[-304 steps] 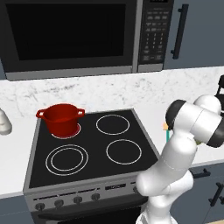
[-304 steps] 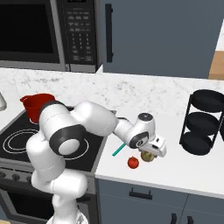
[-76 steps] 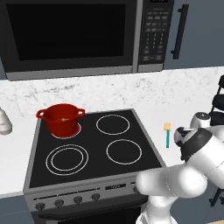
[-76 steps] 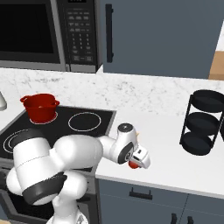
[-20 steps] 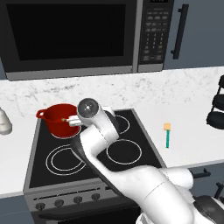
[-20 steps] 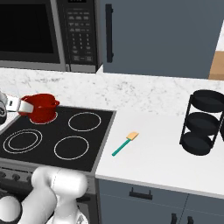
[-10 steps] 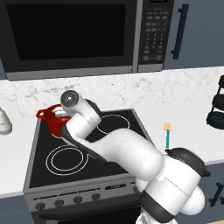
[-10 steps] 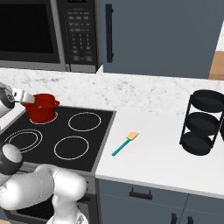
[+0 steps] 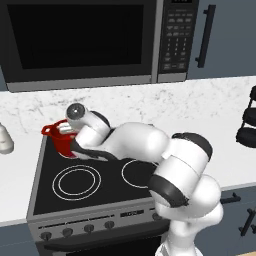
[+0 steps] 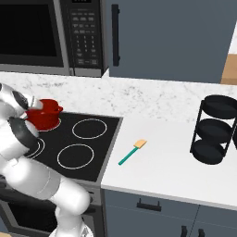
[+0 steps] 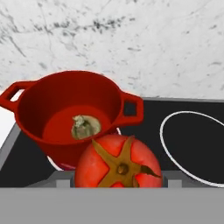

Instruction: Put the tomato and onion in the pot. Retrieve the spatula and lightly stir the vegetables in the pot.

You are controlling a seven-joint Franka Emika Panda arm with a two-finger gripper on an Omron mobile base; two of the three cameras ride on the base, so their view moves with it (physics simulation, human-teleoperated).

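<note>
The red tomato (image 11: 118,162) sits low in the hand view with its dark stem star facing the camera, and my gripper (image 9: 65,131) is shut on it. It hangs just before the near rim of the red pot (image 11: 70,116), slightly above it. A pale brown onion (image 11: 85,127) lies on the pot's floor. The pot (image 9: 59,142) stands on the back left burner, partly covered by my arm; it also shows in the right base view (image 10: 45,114). The teal-handled spatula (image 10: 132,152) lies on the white counter right of the stove.
A black stovetop (image 9: 105,187) with ringed burners lies in front of the pot. A microwave (image 9: 85,42) hangs above it. A black tiered rack (image 10: 215,129) stands at the counter's right end. A small white jar (image 9: 5,140) sits left of the stove.
My arm has swung left across the stove with the tomato in the gripper, from over the counter right of the stove to the pot's near rim. The spatula has not moved.
</note>
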